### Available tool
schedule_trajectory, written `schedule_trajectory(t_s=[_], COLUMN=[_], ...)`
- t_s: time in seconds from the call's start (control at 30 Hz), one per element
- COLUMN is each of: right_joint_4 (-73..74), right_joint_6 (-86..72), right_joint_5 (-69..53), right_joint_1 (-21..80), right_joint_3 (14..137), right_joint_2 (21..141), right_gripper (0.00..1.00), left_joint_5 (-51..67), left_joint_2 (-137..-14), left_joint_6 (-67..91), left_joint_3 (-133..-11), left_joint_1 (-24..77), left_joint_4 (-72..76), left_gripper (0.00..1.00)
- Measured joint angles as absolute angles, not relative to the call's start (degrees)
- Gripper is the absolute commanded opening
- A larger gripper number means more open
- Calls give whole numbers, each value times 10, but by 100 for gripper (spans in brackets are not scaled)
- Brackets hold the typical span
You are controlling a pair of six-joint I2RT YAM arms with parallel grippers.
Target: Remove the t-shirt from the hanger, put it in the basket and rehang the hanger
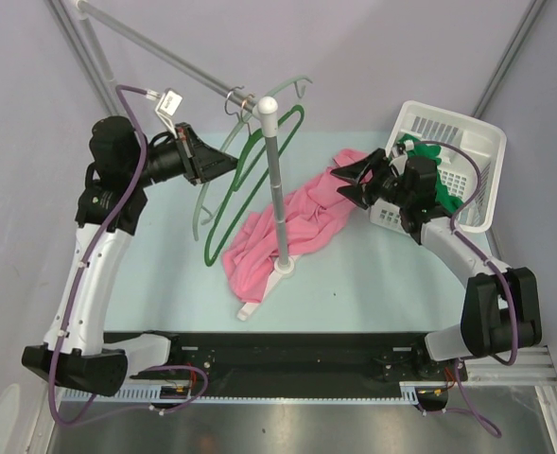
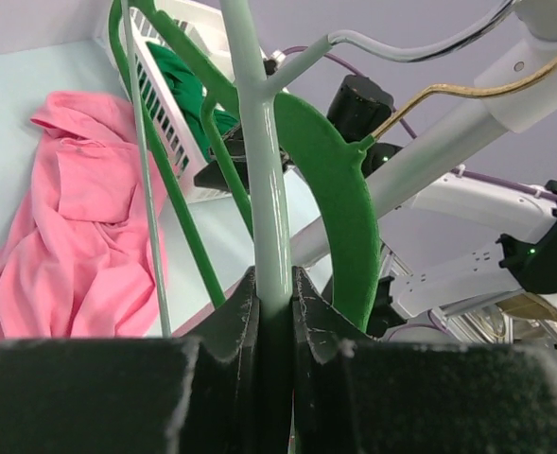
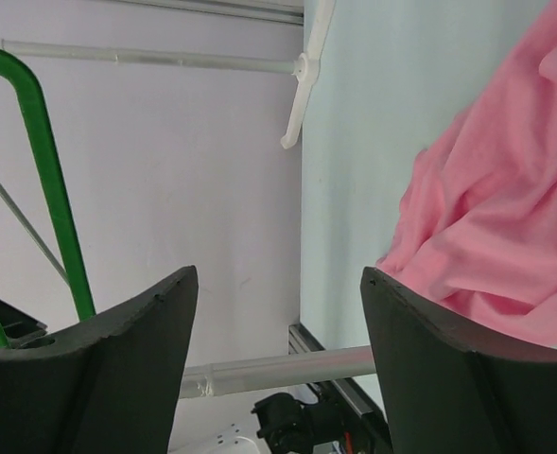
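My left fingers (image 2: 245,317) are pinching almost shut on the stem of the pale green hanger (image 2: 258,142), gripping it and holding it up off the surface (image 1: 373,274). My right fingers (image 3: 108,378) are standing wide apart with nothing between them, hovering just beside the pink t-shirt (image 1: 287,227), whose folds are filling the 3 o'clock side of my right wrist view.

From above, the t-shirt is lying crumpled in the middle of the surface, bunched about the foot of the rack pole (image 1: 277,189), with its far end reaching toward my right fingers at 2 o'clock. I am finding no cloth on the pale green hanger, nor on the dark green hanger (image 2: 339,189) beside it. The white basket (image 1: 448,118) is sitting at 2 o'clock, behind my right wrist.

I am judging the t-shirt to be off the hanger already, but it still has to be picked up. The next move is calling for my left side to let go of the hanger. I can see its hook is resting on the rack's rod. My right arm needs to take hold of the cloth.
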State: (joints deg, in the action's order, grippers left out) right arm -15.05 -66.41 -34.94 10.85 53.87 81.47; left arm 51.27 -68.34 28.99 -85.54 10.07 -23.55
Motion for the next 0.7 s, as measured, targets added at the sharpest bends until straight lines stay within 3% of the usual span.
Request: schedule_trajectory(t_s=[0.13,0.17,0.23,0.27,0.3,0.43,0.7], right_joint_4=[-130,-120,-99,-80,-58,43,150], right_joint_6=[-636,-623,-601,-581,-560,-439,-250], right_joint_5=[-340,-335,-325,-317,-309,-234,-84], right_joint_1=[108,108,108,108,108,128,240], right_joint_3=[539,540,545,552,561,633,760], right_joint_2=[805,804,803,803,804,809,879], right_gripper=[77,79,82,84,89,100,100], left_joint_5=[510,507,491,481,469,402,169], left_joint_2=[-682,-681,-676,-672,-665,-614,-401], left_joint_6=[280,279,276,277,281,291,294], left_joint_3=[-855,-855,-855,-854,-851,-834,-791], left_joint_1=[101,101,99,96,94,62,46], left_joint_4=[-240,-241,-245,-248,-250,-269,-300], left_gripper=[21,41,58,90,97,100,100])
